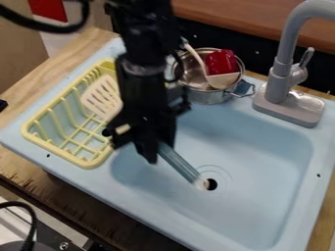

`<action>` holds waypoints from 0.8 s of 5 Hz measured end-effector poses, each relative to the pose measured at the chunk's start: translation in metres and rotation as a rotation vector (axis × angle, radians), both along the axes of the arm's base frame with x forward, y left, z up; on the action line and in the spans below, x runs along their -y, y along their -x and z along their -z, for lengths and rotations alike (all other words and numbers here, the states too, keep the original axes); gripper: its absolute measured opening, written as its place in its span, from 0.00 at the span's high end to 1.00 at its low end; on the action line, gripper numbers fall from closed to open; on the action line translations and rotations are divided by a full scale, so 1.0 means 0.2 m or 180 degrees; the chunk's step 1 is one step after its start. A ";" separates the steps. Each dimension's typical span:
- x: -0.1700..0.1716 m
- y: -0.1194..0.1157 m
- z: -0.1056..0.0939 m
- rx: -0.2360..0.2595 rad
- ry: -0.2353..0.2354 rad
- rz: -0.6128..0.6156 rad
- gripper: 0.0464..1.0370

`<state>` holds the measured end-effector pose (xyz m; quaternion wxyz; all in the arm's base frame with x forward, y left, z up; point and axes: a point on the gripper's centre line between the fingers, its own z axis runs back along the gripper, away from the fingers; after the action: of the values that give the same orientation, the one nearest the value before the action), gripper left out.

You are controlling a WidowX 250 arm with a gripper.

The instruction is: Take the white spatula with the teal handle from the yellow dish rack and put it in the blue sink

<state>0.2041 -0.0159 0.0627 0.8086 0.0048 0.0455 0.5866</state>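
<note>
Nearest to us, the black robot arm [138,44] comes down from the far edge to its black two-finger gripper [159,148]. We see the jaws part-way closed, the gap between them taken up by one end of a slim grey-blue rod; what kind of tool it is, we cannot tell. It slants down to the right over the light-blue plastic sink [262,147], and its pale end comes just beside the round dark drain hole [211,184]. Whether that end touches the basin or hangs above it, we cannot tell.

As we judge it, taking hold of the rod is done, and so is bringing it over the basin; setting it down and letting go are left.

Left of the jaws we have the pale-yellow plastic dish rack [83,161], with something cream and slotted over it. Farther off, on the sink's far side, sits the shiny metal pot [200,96], holding a red thing [221,62] and a cream long-handled utensil [224,80]. Right of the pot stands the grey tap [281,76], and the wooden surface [19,169] runs around the sink.
</note>
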 end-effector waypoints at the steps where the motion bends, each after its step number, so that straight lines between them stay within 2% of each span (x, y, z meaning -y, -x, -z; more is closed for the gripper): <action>1: 0.11 0.00 0.06 0.0031 0.0003 -0.0214 0.81; 2: 0.21 0.00 0.12 -0.0011 0.0044 -0.0563 0.81; 3: 0.25 -0.01 0.16 -0.0113 0.0001 -0.0760 0.81; 4: 0.29 -0.01 0.19 -0.0149 -0.0042 -0.0934 0.81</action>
<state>0.2065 -0.0731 0.0245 0.7128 0.0171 0.0607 0.6985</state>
